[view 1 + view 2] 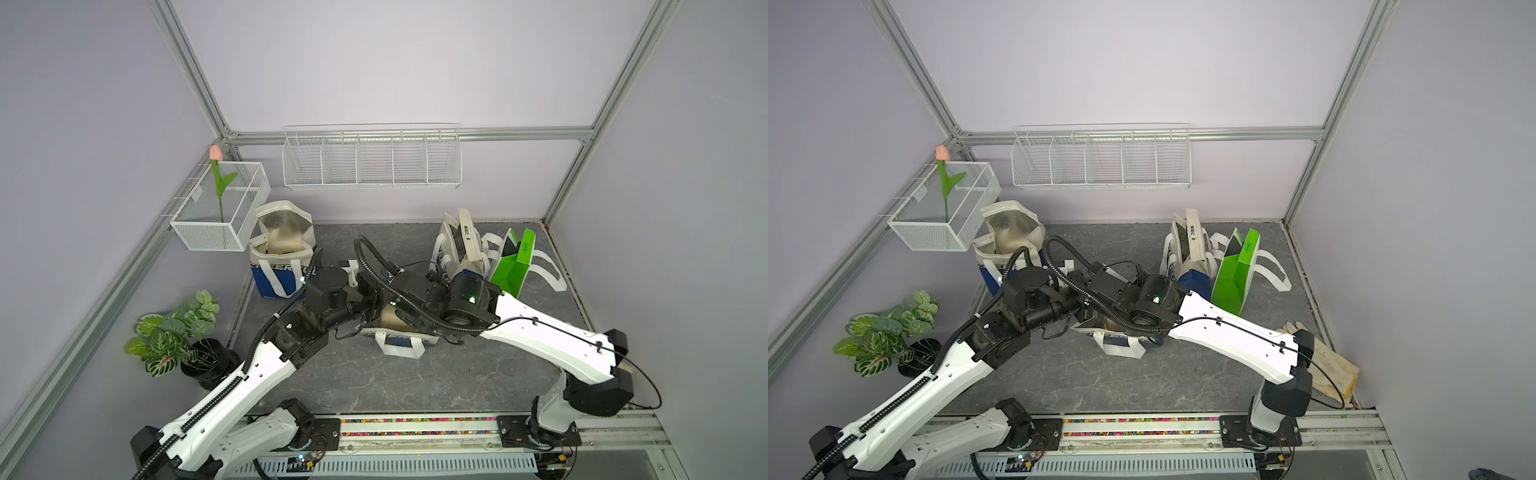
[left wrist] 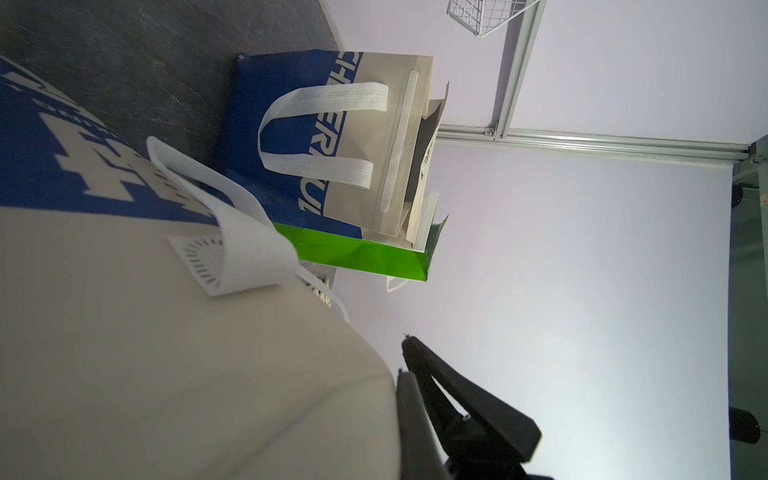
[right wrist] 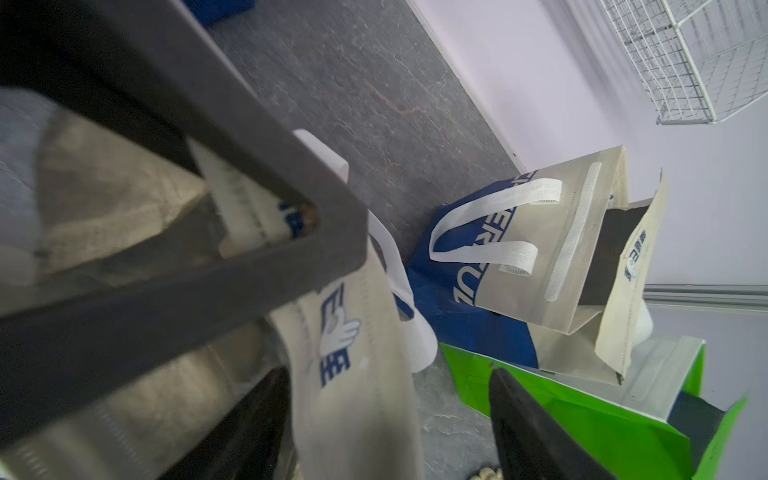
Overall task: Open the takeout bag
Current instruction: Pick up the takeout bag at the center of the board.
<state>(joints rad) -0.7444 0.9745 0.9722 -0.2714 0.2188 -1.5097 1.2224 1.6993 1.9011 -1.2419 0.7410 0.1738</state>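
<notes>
The takeout bag is beige and blue with white handles. It lies in the middle of the table under both wrists, with one handle toward the front. My left gripper is shut at the bag's top edge, and the beige wall bulges right up to its fingers. In the right wrist view that wall hangs from the left gripper's grey finger. It passes between the spread fingers of my right gripper, which is open, with one finger on the silver-lined inside. In both top views the arms hide the jaws.
An opened blue and beige bag stands at the back left. One more beige and blue bag and a green bag stand at the back right. A potted plant, a wire basket, a wall rack and gloves line the edges.
</notes>
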